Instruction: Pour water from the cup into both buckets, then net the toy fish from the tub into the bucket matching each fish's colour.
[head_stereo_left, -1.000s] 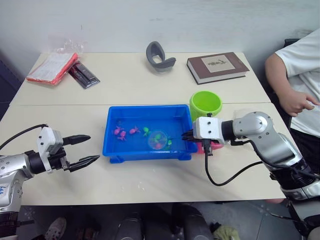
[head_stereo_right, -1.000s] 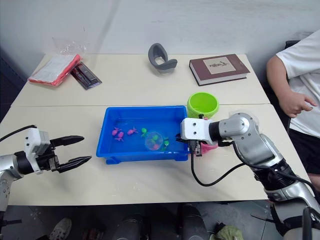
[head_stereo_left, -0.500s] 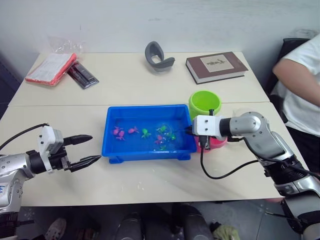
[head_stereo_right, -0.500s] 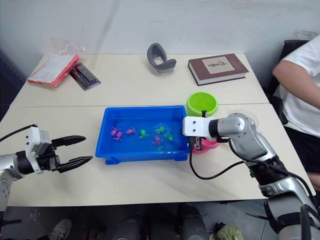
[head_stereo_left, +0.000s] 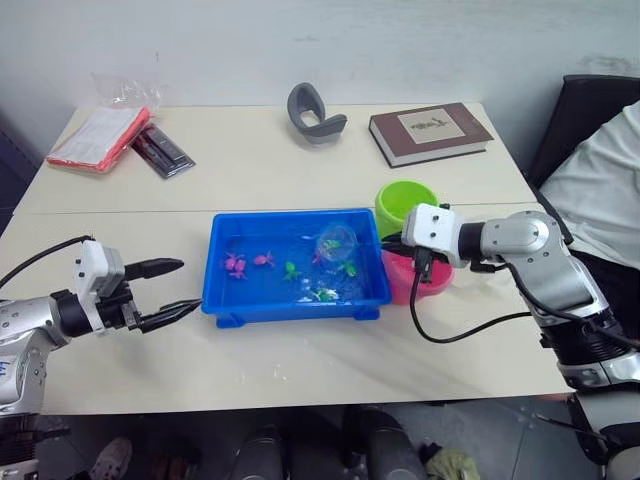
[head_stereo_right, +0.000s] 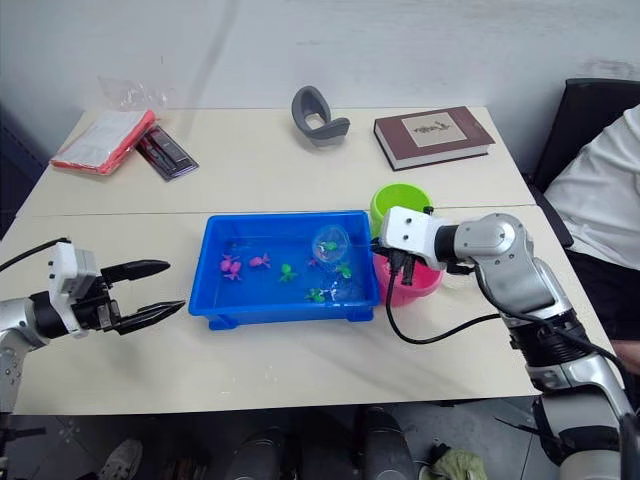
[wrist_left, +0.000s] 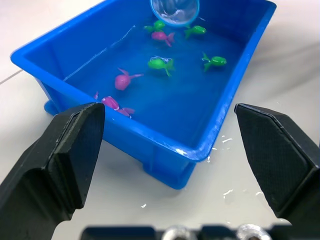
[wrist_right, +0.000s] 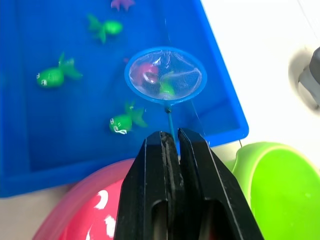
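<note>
The right gripper (wrist_right: 169, 142) is clamped on the net (wrist_right: 165, 75) handle — hoop straight ahead, over the tub (head_stereo_left: 225, 295). Left gripper (head_stereo_left: 172, 290) gapes wide beside the tub — holding nothing.

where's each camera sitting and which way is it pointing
Left and right eye views: on the head, looking forward and down at the tub, both arms showing.
Left wrist view: along the open left pincer toward the tub.
Right wrist view: along the right pincer, shut on the net.
All share the tub and the toy fish.
</note>
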